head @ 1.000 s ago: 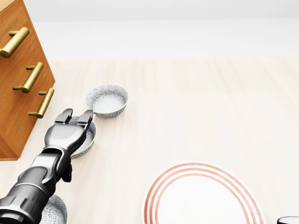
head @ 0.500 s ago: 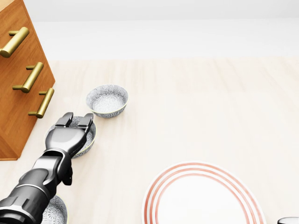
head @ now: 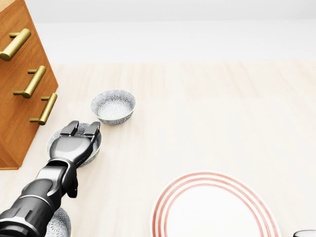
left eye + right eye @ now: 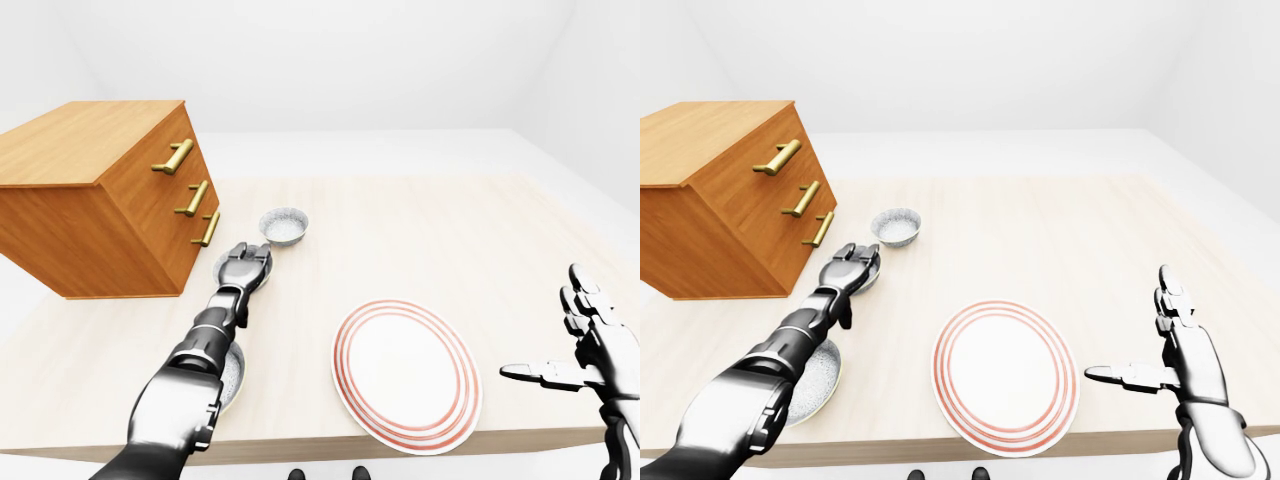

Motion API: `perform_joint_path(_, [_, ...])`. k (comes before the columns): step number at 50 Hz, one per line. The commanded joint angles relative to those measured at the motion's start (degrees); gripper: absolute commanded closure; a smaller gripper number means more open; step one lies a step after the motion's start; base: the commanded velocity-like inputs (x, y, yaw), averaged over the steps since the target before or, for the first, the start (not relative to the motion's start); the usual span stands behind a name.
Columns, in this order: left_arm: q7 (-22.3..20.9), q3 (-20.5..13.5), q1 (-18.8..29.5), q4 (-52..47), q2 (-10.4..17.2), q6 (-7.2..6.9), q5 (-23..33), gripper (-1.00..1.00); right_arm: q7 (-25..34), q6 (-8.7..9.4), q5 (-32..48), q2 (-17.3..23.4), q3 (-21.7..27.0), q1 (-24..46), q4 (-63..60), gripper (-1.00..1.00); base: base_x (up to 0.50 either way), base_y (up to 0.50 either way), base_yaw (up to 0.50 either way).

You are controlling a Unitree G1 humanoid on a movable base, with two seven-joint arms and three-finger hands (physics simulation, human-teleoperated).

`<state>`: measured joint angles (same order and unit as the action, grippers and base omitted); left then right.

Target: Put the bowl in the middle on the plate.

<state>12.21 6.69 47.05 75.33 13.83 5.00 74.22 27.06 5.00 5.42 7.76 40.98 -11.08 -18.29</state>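
Middle bowl (image 3: 94, 148) sits near the left edge of the bench (image 3: 222, 108), beside the drawers (image 3: 19, 98), well apart from the plate (image 3: 212, 212). Left hand (image 3: 75, 143) lies over it; we cannot tell whether it grips. We judge the bowl light, stiff, slippery and breakable: pinch the rim.

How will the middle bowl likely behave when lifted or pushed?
The middle bowl looks rigid and glazed, so probably stiff, breakable, perhaps slippery under the left hand. Its wide, low shape on the table suggests sliding rather than tipping.
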Motion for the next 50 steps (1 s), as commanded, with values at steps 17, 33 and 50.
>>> perform_joint_path(17, [-0.25, 0.53, 0.30, 0.18, -0.65, 0.00, 0.68, -1.00, -0.15, 0.00, -0.08, 0.06, 0.28, -0.01, 0.24, -1.00, 0.00, 0.00, 0.00])
perform_joint_path(33, [-0.52, 0.10, 0.17, 0.31, -0.28, 0.00, 0.51, -1.00, 0.00, 0.00, 0.24, -0.09, 0.28, -0.11, -0.30, -1.00, 0.00, 0.00, 0.00])
perform_joint_path(50, [-0.60, -0.15, -0.35, 0.13, 0.75, 0.00, 0.31, -1.00, 0.08, 0.00, 0.33, -0.05, 0.16, -0.04, 0.28, -1.00, 0.00, 0.00, 0.00])
